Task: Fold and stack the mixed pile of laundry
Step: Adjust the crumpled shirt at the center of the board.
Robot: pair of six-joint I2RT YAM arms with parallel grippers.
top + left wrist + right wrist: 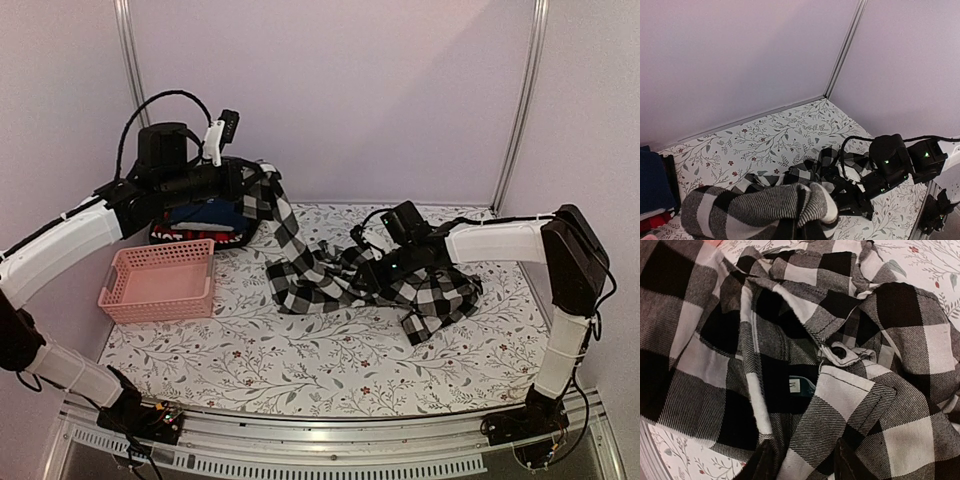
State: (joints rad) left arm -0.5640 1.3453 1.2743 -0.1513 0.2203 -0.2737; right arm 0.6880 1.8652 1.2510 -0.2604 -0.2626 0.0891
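The black-and-white checked shirt (300,265) stretched across the flower-patterned table (300,370), from the laundry pile (200,215) at the back left down to the middle. My left gripper (248,188), raised above that pile, was clenched on one shirt end. My right gripper (802,465) hung released, fingers parted over its folds.

We see a pink slotted plastic basket (155,308) on the left of a white leaf-printed table cover (300,360), pale lilac walls (330,90) behind, a silver metal rail (330,425) nearest us.
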